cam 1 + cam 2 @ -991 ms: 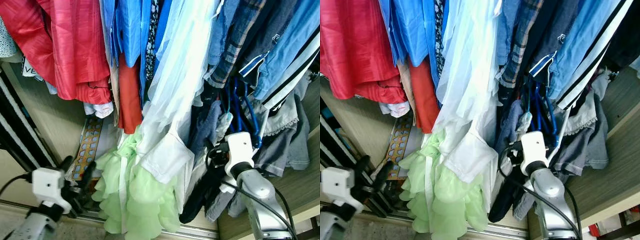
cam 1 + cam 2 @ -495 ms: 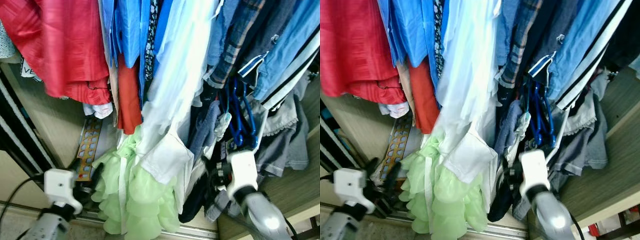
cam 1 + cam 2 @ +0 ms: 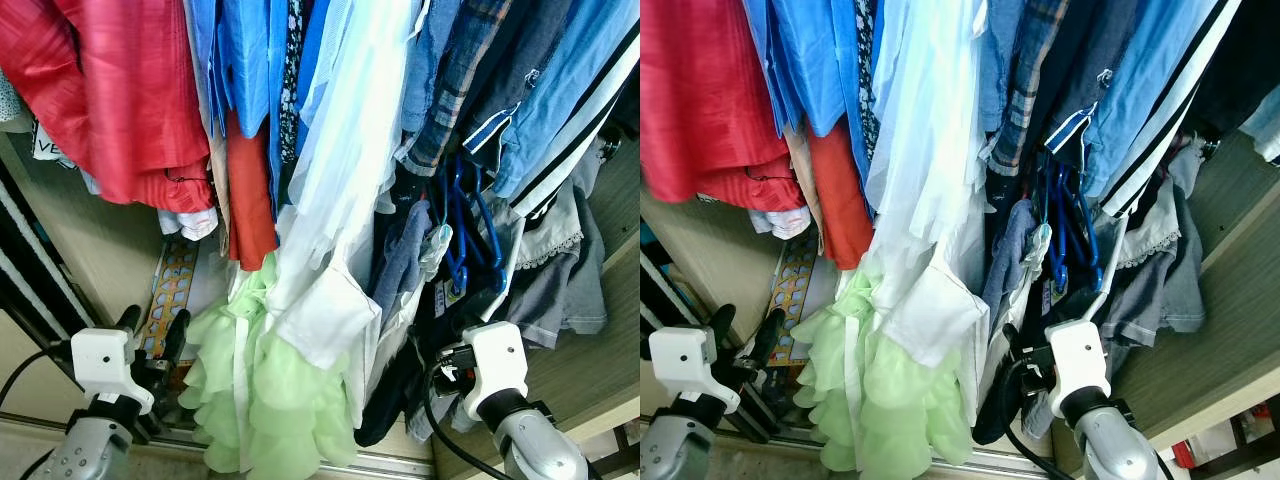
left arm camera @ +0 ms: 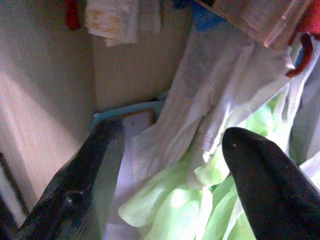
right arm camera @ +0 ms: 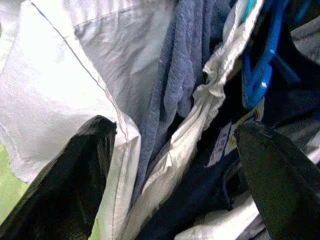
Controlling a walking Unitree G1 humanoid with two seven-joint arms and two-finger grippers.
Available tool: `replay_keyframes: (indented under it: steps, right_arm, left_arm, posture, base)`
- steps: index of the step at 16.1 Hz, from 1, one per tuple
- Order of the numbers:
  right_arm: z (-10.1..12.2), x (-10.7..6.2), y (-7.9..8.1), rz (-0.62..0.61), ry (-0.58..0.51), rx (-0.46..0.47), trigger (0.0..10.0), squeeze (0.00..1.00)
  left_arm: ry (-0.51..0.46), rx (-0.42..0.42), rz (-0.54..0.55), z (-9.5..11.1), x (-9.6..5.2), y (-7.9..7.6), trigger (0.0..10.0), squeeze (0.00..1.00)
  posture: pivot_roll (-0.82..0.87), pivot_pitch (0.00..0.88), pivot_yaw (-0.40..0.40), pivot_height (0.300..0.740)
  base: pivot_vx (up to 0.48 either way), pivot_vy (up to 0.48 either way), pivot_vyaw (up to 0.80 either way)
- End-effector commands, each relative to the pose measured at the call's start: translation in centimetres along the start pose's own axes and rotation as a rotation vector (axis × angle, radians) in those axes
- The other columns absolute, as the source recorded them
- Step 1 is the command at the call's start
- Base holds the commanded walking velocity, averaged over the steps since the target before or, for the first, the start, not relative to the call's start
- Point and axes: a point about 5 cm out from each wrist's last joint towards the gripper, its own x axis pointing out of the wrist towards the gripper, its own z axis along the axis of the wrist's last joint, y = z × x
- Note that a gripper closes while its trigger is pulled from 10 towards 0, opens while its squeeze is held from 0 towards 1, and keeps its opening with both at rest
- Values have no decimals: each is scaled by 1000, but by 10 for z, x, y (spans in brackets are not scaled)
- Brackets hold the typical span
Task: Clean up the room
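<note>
Hanging clothes crowd the top across the whole width. Frilly dress hangs lowest, at centre. Left gripper sits low on the left, just beside the frills, fingers apart. Patterned board stands behind it against the cabinet wall. Right gripper low on the right (fingers spread, among garments), below the bunched hangers. Shelf far right.

Count, hanging closet row: one crimson satin garment; one rust-orange cloth; one white sheer dress; one pale green ruffled skirt; blue plastic hangers, number unclear; two robot pincers, left and right.
</note>
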Motion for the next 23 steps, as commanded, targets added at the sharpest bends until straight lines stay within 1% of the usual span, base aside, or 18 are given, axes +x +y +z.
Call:
replay_keyframes:
  steps: [1, 3, 4, 5, 6, 7, 8, 9, 10, 11, 12, 13, 15, 16, 19, 20, 21, 23]
  right_arm:
    - [5, 3, 0, 20, -28, -27, 10000, 0]
    - [7, 12, 0, 14, -38, -25, 10000, 0]
    - [8, 15, 0, 17, -40, -25, 10000, 0]
    - [8, 16, 0, 21, -44, -25, 10000, 0]
    - [9, 18, 1, 26, -51, -27, 10000, 0]
    - [12, 22, 3, 37, -60, -24, 10000, 0]
    - [13, 24, 4, 40, -65, -20, 10000, 0]
    - [14, 26, 5, 40, -69, -16, 10000, 0]
    - [16, 28, 7, 39, -76, -6, 10000, 0]
    - [17, 28, 8, 39, -81, -7, 10000, 0]
    - [17, 30, 8, 38, -86, -12, 10000, 0]
    - [18, 33, 8, 44, -89, -5, 10000, 0]
    - [19, 36, 7, 46, -92, 6, 10000, 0]
    - [20, 37, 9, 51, -96, 7, 10000, 0]
    - [19, 38, 12, 61, -95, 10, 10000, 0]
    - [19, 39, 12, 72, -92, 9, 10000, 0]
    - [21, 40, 14, 91, -98, -3, 10000, 0]
    - [22, 41, 14, 96, -99, -5, 10000, 0]
  left_arm:
    - [11, -2, 24, 0, -3, 2, 10000, 0]
    - [32, -14, 46, -2, -4, 1, 10000, 0]
    - [45, 6, 89, -2, -4, 3, 10000, 0]
    - [50, 50, 129, -1, -3, 5, 10000, 0]
    - [59, 52, 131, -1, -3, 4, 10000, 0]
    - [63, 4, 71, 0, -3, -1, 10000, 0]
    - [65, -13, 32, 0, -5, -3, 10000, 0]
    - [74, 7, 43, -1, -7, -3, 10000, 0]
    - [81, 66, 62, -2, -9, -1, 10000, 0]
    - [81, 63, 64, -2, -8, -1, 10000, 0]
    - [73, 71, 63, 1, -4, -2, 10000, 0]
    - [56, 58, 89, 3, 1, -2, 10000, 0]
    - [15, 51, 97, 9, 9, -5, 10000, 0]
    - [15, 49, 105, 8, 11, -6, 10000, 0]
    - [38, 80, 105, 5, 9, -6, 10000, 0]
    - [50, 121, 126, 4, 8, -4, 10000, 0]
    - [57, 136, 137, 2, 9, -3, 10000, 0]
    - [56, 134, 131, 2, 8, -5, 10000, 0]
  posture:
    - [-51, 0, -73, 740]
    - [-42, 0, -81, 740]
    - [-36, 0, -89, 740]
    - [-33, 0, -92, 740]
    - [-23, 0, -96, 740]
    - [-19, 0, -95, 740]
    - [-19, 0, -91, 740]
    - [-19, 0, -91, 740]
    - [-17, 0, -78, 740]
    - [-17, 0, -78, 740]
    - [-13, 0, -81, 740]
    - [-13, 0, -81, 740]
    - [-11, 0, -80, 740]
    - [-15, 0, -74, 740]
    - [-18, 0, -71, 740]
    - [-16, 0, -74, 740]
    - [-18, 0, -82, 740]
    - [-18, 0, -82, 740]
  base:
    - [0, 0, 800]
    - [0, 0, 800]
    - [0, 0, 800]
    - [0, 0, 800]
    - [0, 0, 800]
    - [0, 0, 800]
    - [0, 0, 800]
    - [0, 0, 800]
    - [0, 0, 800]
    - [0, 0, 800]
    - [0, 0, 800]
    - [0, 0, 800]
    - [0, 0, 800]
    - [0, 0, 800]
    - [0, 0, 800]
    - [0, 0, 800]
    - [0, 0, 800]
    - [0, 0, 800]
